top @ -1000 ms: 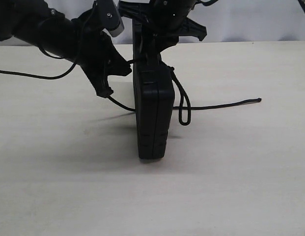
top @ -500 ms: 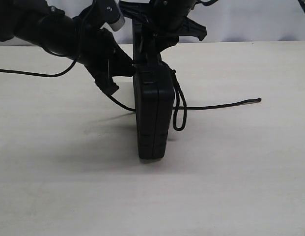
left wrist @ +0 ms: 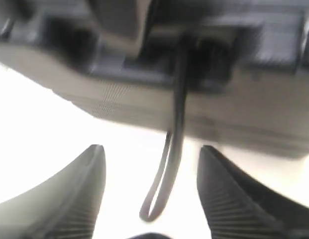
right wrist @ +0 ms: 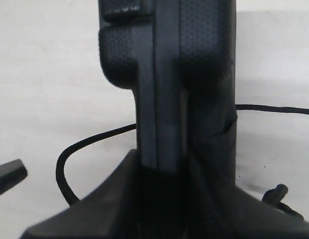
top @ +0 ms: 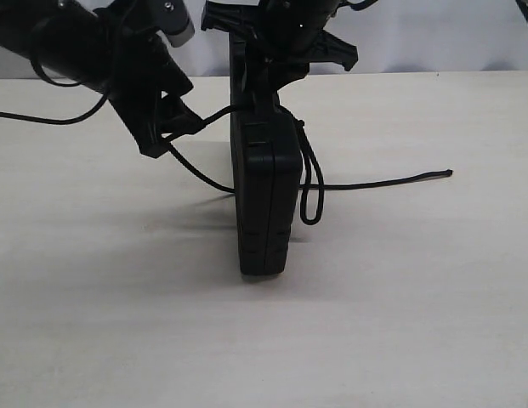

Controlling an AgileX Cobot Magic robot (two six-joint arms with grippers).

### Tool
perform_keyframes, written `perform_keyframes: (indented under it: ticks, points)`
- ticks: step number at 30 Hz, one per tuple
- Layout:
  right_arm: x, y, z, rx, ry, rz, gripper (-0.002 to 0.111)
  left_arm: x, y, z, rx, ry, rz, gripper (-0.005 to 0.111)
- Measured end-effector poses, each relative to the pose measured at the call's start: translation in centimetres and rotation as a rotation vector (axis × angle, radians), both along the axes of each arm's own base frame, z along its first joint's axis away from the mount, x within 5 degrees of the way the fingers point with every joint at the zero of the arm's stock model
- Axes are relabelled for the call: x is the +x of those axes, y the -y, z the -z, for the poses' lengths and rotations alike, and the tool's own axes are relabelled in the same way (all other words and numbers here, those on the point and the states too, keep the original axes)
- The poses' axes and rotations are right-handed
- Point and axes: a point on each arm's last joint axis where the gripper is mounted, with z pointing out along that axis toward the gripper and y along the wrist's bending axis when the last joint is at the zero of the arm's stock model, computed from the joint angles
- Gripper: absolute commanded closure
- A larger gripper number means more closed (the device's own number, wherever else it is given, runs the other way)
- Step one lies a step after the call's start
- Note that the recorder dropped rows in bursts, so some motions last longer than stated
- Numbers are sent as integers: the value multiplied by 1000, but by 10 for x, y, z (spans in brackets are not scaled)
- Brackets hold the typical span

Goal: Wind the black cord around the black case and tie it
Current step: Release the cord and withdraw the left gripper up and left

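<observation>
Exterior view shows a wide, pale cream table. Near its middle the flat rectangular matte black case stands upright on one narrow edge. The right gripper reaches down from above and clamps the case's upper part. In the right wrist view its two fingers press against opposite faces of the case. The left gripper hovers above the table just left of the case's top, apart from it. In the left wrist view its ribbed fingers stand well apart with nothing pinched. The thin black braided cord hangs between them as a slack loop and runs to the case's upper part. One strand curves down to the table by the case's left face. On the right a loop hangs beside the case, and a long tail lies across the table, ending well to the right.
</observation>
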Motion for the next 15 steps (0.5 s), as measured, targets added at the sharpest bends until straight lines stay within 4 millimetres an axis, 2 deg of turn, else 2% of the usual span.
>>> perform_keyframes:
  ticks: [3,9,15]
  points:
    - [0,0,0,0,0,0,104,-4,-5,-6,21,-11,-45,63]
    - [0,0,0,0,0,0,104,-16,-17,-30,-18,-34,-216,105]
    - [0,0,0,0,0,0,104,-37,-32,-54,-117,-37,-415,107]
